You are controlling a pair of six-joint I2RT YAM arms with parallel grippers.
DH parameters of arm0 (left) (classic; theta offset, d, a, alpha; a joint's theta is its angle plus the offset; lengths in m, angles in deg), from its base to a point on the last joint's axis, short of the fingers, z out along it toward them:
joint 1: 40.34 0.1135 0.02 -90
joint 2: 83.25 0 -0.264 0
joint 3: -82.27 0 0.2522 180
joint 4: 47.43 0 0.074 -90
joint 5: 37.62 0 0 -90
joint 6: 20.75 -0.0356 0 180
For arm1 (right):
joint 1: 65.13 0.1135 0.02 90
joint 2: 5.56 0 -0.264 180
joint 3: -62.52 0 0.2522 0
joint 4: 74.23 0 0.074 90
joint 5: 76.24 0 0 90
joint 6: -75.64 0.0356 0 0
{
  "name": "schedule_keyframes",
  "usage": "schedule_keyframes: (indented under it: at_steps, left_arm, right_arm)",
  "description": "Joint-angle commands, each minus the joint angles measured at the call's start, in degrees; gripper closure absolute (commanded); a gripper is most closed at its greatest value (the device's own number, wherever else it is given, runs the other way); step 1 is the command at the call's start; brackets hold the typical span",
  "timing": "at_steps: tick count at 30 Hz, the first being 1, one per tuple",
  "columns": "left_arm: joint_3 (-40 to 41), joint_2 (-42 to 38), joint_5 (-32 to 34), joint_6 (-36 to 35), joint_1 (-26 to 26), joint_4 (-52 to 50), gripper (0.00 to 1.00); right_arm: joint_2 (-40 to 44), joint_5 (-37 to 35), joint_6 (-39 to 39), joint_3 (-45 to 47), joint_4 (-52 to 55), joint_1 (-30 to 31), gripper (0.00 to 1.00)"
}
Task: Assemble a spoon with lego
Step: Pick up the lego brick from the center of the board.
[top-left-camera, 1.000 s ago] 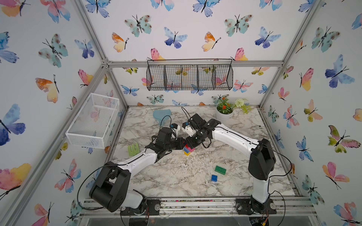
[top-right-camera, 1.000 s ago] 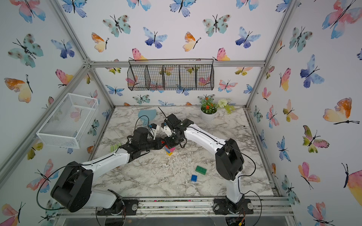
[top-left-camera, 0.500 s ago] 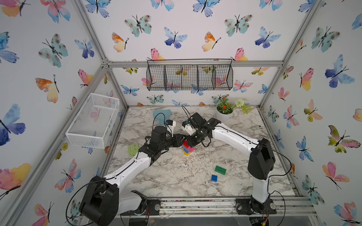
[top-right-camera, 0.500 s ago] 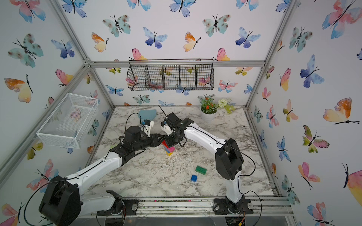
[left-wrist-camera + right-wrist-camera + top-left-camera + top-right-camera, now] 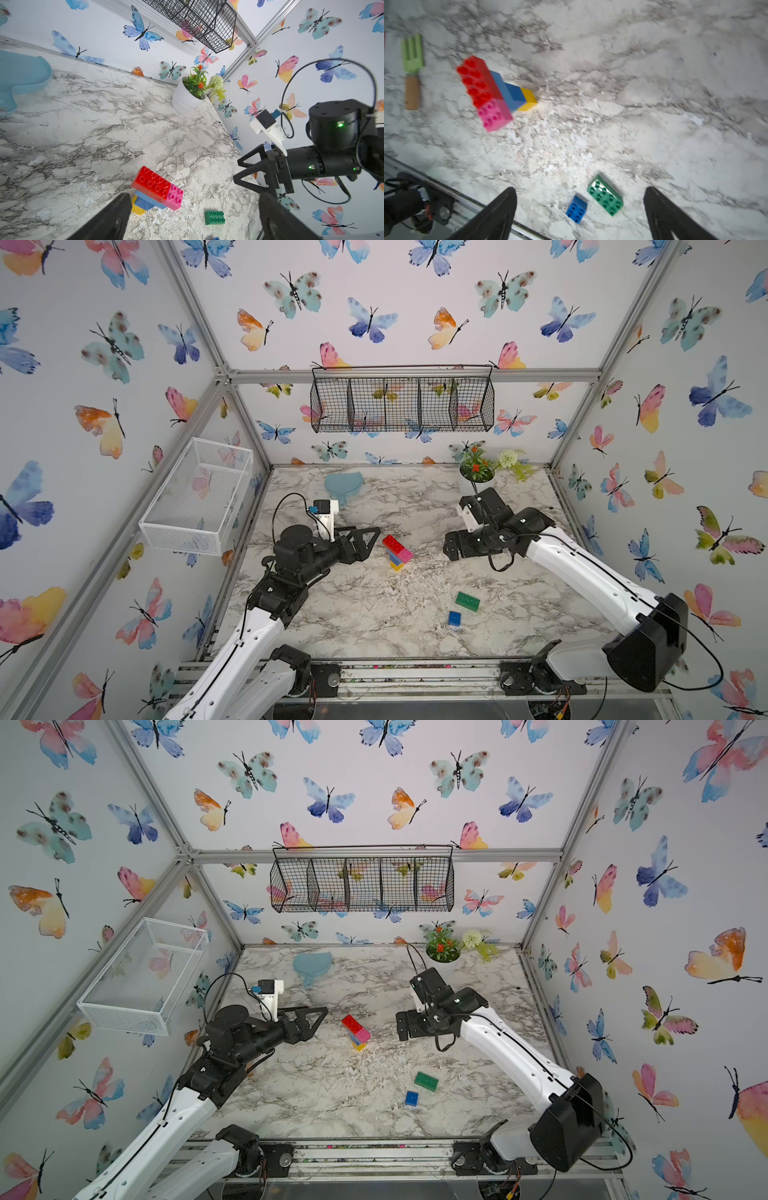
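Left fingers [image 5: 112, 218] and right fingers [image 5: 496, 216] both wide, empty; green brick [image 5: 467, 600] lies lower right of the spoon [image 5: 397, 551], long axis slanting down-right, nearer the right arm [image 5: 582, 572]

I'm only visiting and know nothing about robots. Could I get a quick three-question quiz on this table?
1. True or false: the left hand is gripping the joined brick piece.
2. Which loose bricks lie on the table apart from the joined piece? A) one green, one blue. B) one yellow, one pink. C) two red.
3. What colour is the brick next to the red brick on top of the joined piece?
Key: 1. False: the left hand and the right hand are both open, clear of it. 2. A: the green brick and the blue brick. 3. Pink: the pink brick.
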Motion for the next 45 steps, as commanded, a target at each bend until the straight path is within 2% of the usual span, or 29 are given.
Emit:
schedule_keyframes:
  at_steps: [1, 9, 13, 20, 25, 32, 36, 41, 45]
  left_arm:
    - [3.09, -3.73, -0.95, -0.10, 0.09, -3.41, 0.00]
    - [7.48, -7.81, -1.20, 0.78, 0.09, -4.24, 0.00]
    - [7.72, -7.84, -1.24, 1.06, 0.09, -4.33, 0.01]
    - [8.36, -7.61, -1.17, 1.06, 0.09, -4.33, 0.02]
    - [8.73, -6.95, -1.84, 1.06, 0.09, -4.24, 0.02]
    - [8.83, -6.05, -2.46, 0.65, 0.10, -4.24, 0.03]
    - [9.08, -5.90, -2.54, 0.44, 0.09, -4.33, 0.03]
    - [9.28, -5.87, -2.38, 0.18, 0.10, -4.59, 0.03]
    - [9.44, -5.78, -2.29, -0.02, 0.09, -4.55, 0.03]
  right_arm:
    - [1.34, -3.04, 3.83, 7.60, 1.30, 0.38, 0.01]
    - [-3.14, -2.67, 4.17, 16.89, -0.29, 0.38, 0.01]
    - [-5.16, -2.64, 4.27, 19.37, -0.49, 0.42, 0.05]
    - [-8.55, -1.93, 4.14, 20.75, -2.68, 1.32, 0.12]
    - [-11.66, -1.94, 3.67, 19.48, -4.49, 1.70, 0.12]
    - [-15.80, -6.54, 3.29, 14.98, -5.58, 1.70, 0.16]
    - [-18.61, -7.03, 1.84, 12.58, -5.71, 1.71, 0.23]
    - [-20.11, -5.91, 0.54, 11.26, -5.90, 1.68, 0.50]
    - [-19.13, -6.24, 0.49, 11.69, -4.89, 1.68, 0.54]
